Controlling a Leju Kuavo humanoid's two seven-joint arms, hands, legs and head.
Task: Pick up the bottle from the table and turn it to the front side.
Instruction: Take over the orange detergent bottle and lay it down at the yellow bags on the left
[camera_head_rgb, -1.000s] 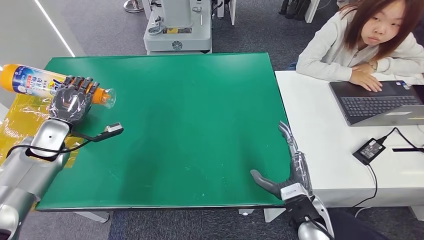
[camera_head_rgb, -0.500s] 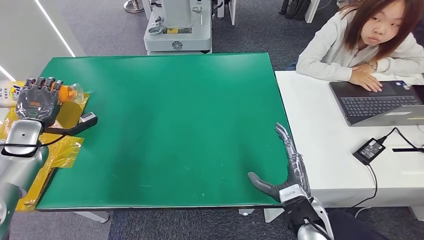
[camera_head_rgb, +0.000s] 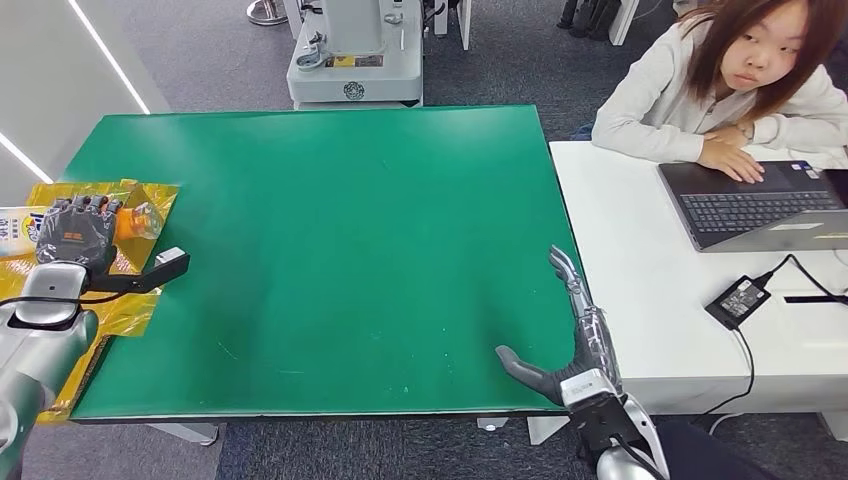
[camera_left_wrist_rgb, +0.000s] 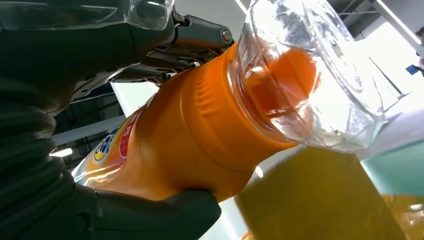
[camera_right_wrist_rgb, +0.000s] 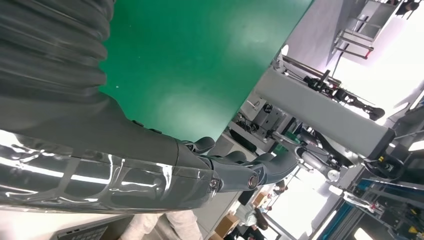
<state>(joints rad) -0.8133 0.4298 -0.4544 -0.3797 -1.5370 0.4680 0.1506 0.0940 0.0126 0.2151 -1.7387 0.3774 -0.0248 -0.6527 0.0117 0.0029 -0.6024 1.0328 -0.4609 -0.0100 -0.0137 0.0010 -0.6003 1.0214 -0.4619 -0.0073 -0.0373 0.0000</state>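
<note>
Far left, the left hand (camera_head_rgb: 72, 230) has its fingers (camera_left_wrist_rgb: 150, 220) wrapped around the orange bottle (camera_head_rgb: 128, 221), held sideways above the yellow-taped box (camera_head_rgb: 150, 195) at the green counter (camera_head_rgb: 350, 250) edge. Pickup looks done; the front-facing turn seems unfinished. Over right, the right hand (camera_head_rgb: 570, 345) rests with its fingers released, holding nothing.

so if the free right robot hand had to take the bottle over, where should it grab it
Probably the orange neck just behind the clear cap. The bottle lies sideways in the left robot hand, whose fingers wrap its body, and the cap end sticks out toward the table's middle. The right robot hand would come at that end from the table side.
</note>
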